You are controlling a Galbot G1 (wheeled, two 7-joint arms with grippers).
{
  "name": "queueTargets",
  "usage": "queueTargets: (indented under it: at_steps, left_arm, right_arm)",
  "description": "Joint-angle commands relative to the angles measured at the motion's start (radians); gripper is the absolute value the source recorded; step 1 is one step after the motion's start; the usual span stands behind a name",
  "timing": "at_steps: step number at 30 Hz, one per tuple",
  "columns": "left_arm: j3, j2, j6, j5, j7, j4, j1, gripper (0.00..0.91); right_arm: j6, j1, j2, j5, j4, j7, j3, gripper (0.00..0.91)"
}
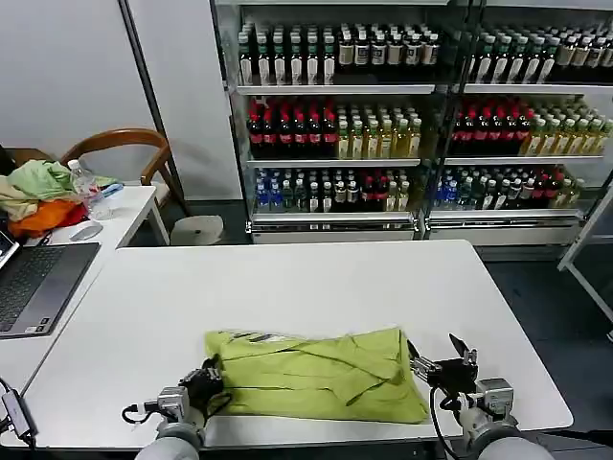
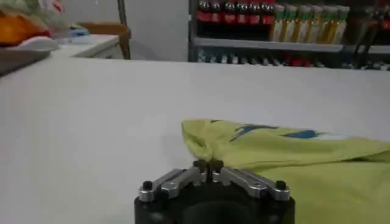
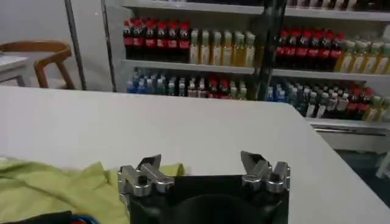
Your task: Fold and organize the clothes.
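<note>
The lime shirt [image 1: 321, 374] lies folded near the front edge of the white counter [image 1: 287, 287]. The left tool [image 1: 205, 381] sits at the shirt's left edge, its fingers pinched together on the fabric. The right tool [image 1: 439, 362], just beside the shirt's right edge, is spread wide and holds nothing.

Looking like a lab/demo room w/ a mock shop corner: glass-door drinks shelves [image 1: 412, 115] lining the back wall, rows of bottles [image 1: 330, 129] sitting packed by colour. In front, a plain white table [image 1: 287, 287] is serving as workbench. At the robot's left a second desk [image 1: 134, 206] is carrying a laptop [image 1: 38, 287], water bottle [image 1: 88, 187] & a heap of garments [image 1: 38, 196], w/ a wooden chair [image 1: 120, 153] standing behind.
</note>
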Motion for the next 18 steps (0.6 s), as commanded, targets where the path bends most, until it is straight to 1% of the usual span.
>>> queueTargets:
  at_steps: [1, 2, 3, 4, 6, 7, 9, 13, 16, 18]
  left_arm:
    - [-0.214, 0.09, 0.035, 0.119, 0.024, -0.025, 0.034, 0.03]
    - [-0.23, 0.096, 0.038, 0.12, 0.028, -0.023, 0.038, 0.02]
    - [-0.251, 0.107, 0.044, 0.119, 0.03, -0.023, 0.044, 0.03]
    - [-0.295, 0.118, 0.053, 0.112, 0.035, -0.022, 0.051, 0.03]
    - [-0.338, 0.14, 0.061, 0.114, 0.042, -0.016, 0.064, 0.03]
    - [-0.387, 0.153, 0.074, 0.117, 0.049, -0.014, 0.074, 0.03]
    - [-0.428, 0.171, 0.083, 0.121, 0.054, -0.011, 0.097, 0.03]
    - [-0.555, 0.224, 0.113, 0.117, 0.078, -0.017, 0.159, 0.03]
    - [-0.601, 0.261, 0.114, 0.1, 0.094, -0.041, 0.19, 0.03]
    - [-0.594, 0.265, 0.111, 0.052, 0.103, -0.084, 0.173, 0.03]
  right_arm:
    - [-0.001, 0.016, 0.0, -0.004, -0.006, 0.0, -0.012, 0.907]
    - [-0.001, 0.018, -0.001, -0.005, -0.007, 0.0, -0.013, 0.907]
    - [-0.001, 0.019, -0.001, -0.005, -0.008, -0.001, -0.014, 0.907]
    - [-0.001, 0.022, -0.002, -0.004, -0.008, -0.001, -0.015, 0.907]
    - [0.0, 0.028, -0.004, -0.004, -0.011, -0.001, -0.015, 0.907]
    - [0.0, 0.032, -0.006, -0.003, -0.014, -0.001, -0.015, 0.907]
    - [0.0, 0.036, -0.006, -0.002, -0.015, -0.001, -0.016, 0.907]
    - [0.006, 0.049, -0.005, -0.003, -0.019, -0.002, -0.023, 0.907]
    - [0.008, 0.054, -0.005, -0.003, -0.016, -0.002, -0.024, 0.907]
    - [0.008, 0.057, -0.007, -0.003, -0.014, -0.003, -0.024, 0.907]
